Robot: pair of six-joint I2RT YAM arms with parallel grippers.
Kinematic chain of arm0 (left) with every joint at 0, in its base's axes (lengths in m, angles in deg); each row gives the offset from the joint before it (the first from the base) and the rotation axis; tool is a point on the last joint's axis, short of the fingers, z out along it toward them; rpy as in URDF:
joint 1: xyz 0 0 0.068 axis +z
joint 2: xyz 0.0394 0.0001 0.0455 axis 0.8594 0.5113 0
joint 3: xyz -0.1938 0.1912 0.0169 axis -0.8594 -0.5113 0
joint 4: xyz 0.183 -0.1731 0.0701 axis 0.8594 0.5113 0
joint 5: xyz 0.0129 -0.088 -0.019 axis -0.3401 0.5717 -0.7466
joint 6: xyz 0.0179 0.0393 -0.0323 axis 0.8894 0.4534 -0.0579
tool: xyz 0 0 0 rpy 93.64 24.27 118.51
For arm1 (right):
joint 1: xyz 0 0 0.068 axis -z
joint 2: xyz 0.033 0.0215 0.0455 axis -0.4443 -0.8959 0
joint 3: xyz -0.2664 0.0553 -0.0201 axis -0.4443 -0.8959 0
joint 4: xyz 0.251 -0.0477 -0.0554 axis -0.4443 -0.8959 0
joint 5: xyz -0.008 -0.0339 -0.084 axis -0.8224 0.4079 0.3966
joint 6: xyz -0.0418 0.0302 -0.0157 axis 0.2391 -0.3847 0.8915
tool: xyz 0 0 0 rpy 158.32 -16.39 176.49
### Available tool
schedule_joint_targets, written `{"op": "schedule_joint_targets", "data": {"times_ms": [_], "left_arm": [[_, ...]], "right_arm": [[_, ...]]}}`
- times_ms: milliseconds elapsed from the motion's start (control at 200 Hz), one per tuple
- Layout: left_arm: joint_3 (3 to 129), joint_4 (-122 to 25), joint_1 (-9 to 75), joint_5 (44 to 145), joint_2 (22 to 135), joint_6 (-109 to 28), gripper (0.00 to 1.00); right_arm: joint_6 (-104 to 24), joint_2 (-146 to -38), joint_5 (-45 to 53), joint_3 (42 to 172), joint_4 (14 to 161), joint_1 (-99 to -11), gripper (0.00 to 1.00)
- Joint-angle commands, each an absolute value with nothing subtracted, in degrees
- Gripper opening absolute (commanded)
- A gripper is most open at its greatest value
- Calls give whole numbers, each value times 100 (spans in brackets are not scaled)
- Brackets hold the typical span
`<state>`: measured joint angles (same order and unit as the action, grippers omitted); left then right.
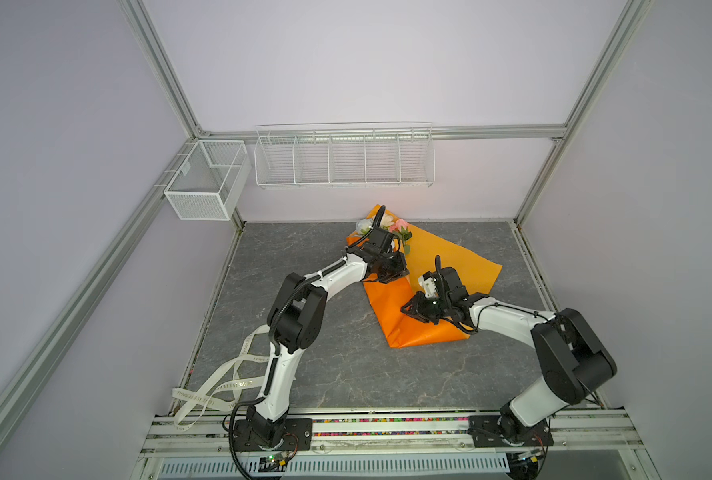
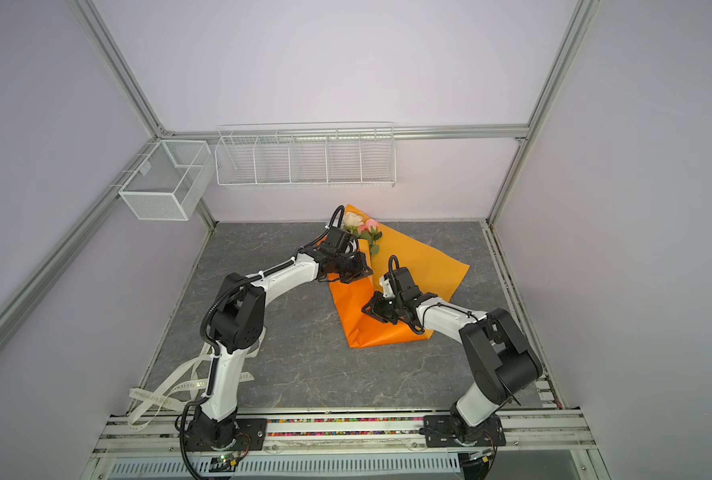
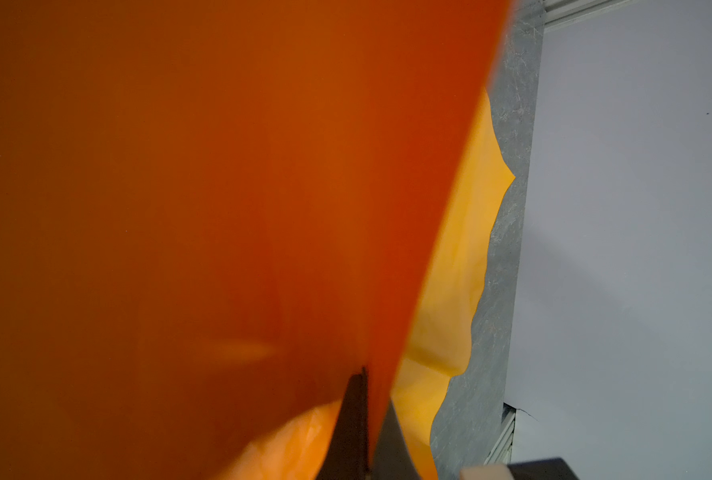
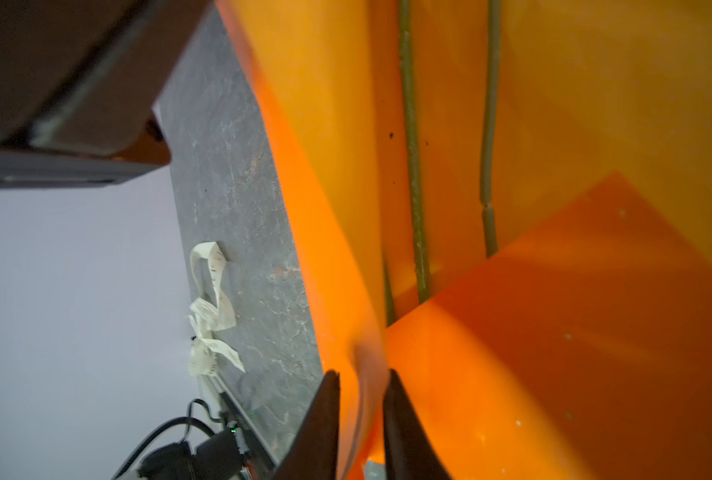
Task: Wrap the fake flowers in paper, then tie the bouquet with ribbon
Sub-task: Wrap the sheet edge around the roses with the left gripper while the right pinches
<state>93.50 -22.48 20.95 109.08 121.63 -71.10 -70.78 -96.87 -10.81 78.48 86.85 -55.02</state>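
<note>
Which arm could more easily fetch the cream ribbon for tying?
Left, probably. The ribbon lies by the base of the left arm, far from the right arm. Both arms' jaws are at the orange paper, so either must leave it first.

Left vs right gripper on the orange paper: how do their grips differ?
The left gripper pinches the sheet nearer the flower heads; the right gripper is closing on a fold by the bare stems. The left gripper's fingers nearly meet; the right gripper's leave a gap around the fold. Only the left is shut on the orange paper.
</note>
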Motion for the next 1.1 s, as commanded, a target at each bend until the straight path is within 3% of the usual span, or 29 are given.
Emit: {"op": "schedule_joint_targets", "data": {"times_ms": [0,185,315,400,540,635,1095], "left_arm": [[9592,-2046,2058,10956,12213,-6900,9],[9587,-1570,2066,10566,11600,-6375,41],[9203,-1489,2180,10209,11037,-6150,49],[8626,-1937,2464,10302,10689,-6288,45],[7935,-2771,3049,10950,10651,-6687,25],[7871,-3016,3296,11143,10868,-6752,19],[8815,-3676,3859,11560,12565,-6975,12]], "right_arm": [[-7087,-9818,-1097,7760,8770,-5485,6],[-7148,-9943,-947,7603,8622,-5468,7],[-7162,-10028,-934,7574,8612,-5457,7],[-7145,-10073,-958,7590,8600,-5452,7],[-7063,-10105,-967,7661,8471,-5459,7],[-6953,-10081,-956,7747,8295,-5452,6],[-6610,-10192,-814,8012,7699,-5459,7]]}}
